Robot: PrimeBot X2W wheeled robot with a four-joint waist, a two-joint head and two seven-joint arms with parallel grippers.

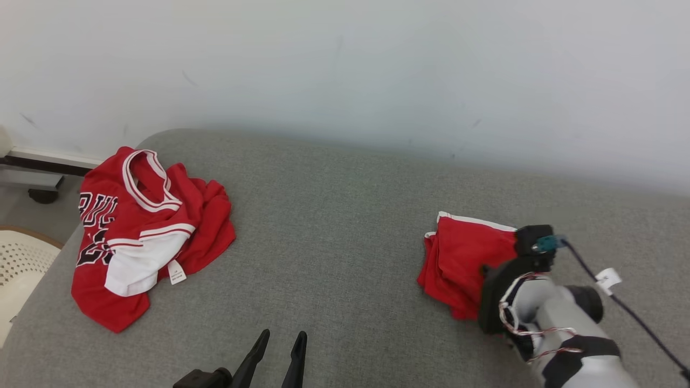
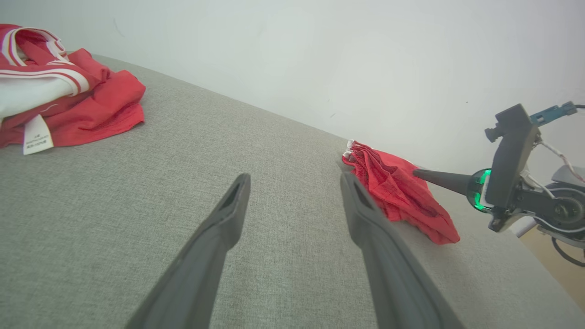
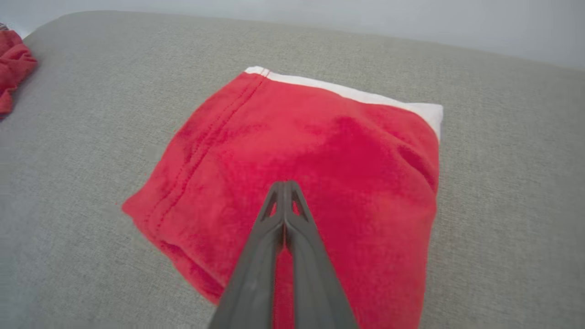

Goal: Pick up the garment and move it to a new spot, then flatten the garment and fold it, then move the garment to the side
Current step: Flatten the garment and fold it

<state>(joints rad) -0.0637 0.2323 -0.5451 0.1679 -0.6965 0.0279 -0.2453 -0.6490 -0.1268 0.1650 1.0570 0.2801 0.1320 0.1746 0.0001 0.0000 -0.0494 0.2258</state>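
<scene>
The garment (image 1: pixel 463 258) is a folded red piece with a white band along its far edge, lying flat on the right of the grey padded surface (image 1: pixel 334 226). In the right wrist view my right gripper (image 3: pixel 284 183) is shut, its tips pressed together over the middle of the garment (image 3: pixel 320 173); no cloth shows pinched between them. The left wrist view shows the same gripper (image 2: pixel 417 172) with its tip at the garment's (image 2: pixel 397 192) top layer. My left gripper (image 1: pixel 283 337) stands open at the near edge, empty, well left of the garment.
A crumpled red and white jersey (image 1: pixel 140 226) with black lettering lies at the surface's far left. A pale wall (image 1: pixel 345 64) runs close behind. A white perforated object (image 1: pixel 21 258) sits beyond the left edge. A dark cable (image 1: pixel 620 296) trails from my right wrist.
</scene>
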